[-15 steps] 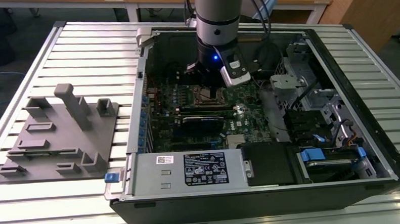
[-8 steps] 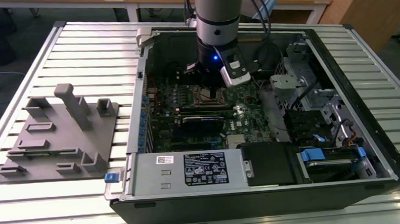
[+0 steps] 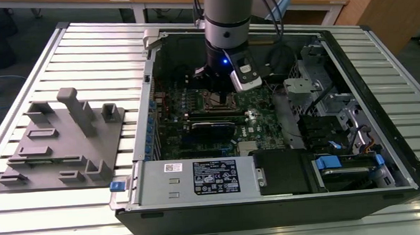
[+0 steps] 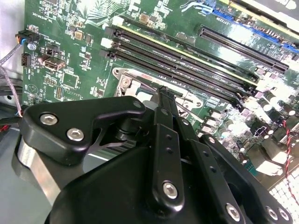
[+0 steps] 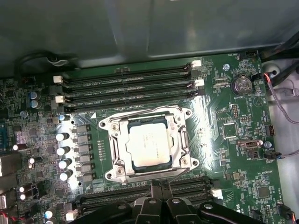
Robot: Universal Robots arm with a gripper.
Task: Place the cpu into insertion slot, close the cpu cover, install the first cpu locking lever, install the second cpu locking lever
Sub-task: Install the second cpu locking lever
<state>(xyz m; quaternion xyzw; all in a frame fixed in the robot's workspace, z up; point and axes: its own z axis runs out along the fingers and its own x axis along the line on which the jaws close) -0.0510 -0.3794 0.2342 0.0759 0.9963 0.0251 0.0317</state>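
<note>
The cpu (image 5: 148,145), a square chip with a dull silver top, lies flat in the insertion slot (image 5: 108,176) on the green motherboard. The cpu cover (image 5: 180,140), a silver frame, lies down around the chip. My gripper (image 5: 161,185) is shut with its two black fingers pressed together and nothing between them. Its tips hover at the socket's edge, beside the memory slots. In the second wrist view the gripper (image 4: 163,91) points at the socket's silver rim (image 4: 125,80). In the exterior view the gripper (image 3: 219,93) hangs low inside the open computer case, right over the socket (image 3: 221,102).
Long black memory slots (image 5: 126,86) flank the socket on two sides, with a row of capacitors (image 5: 63,149) beside it. A white-labelled power supply box (image 3: 198,179) fills the case's front. Cables and a drive cage (image 3: 337,117) crowd the exterior view's right. A grey fixture tray (image 3: 62,145) sits outside the case.
</note>
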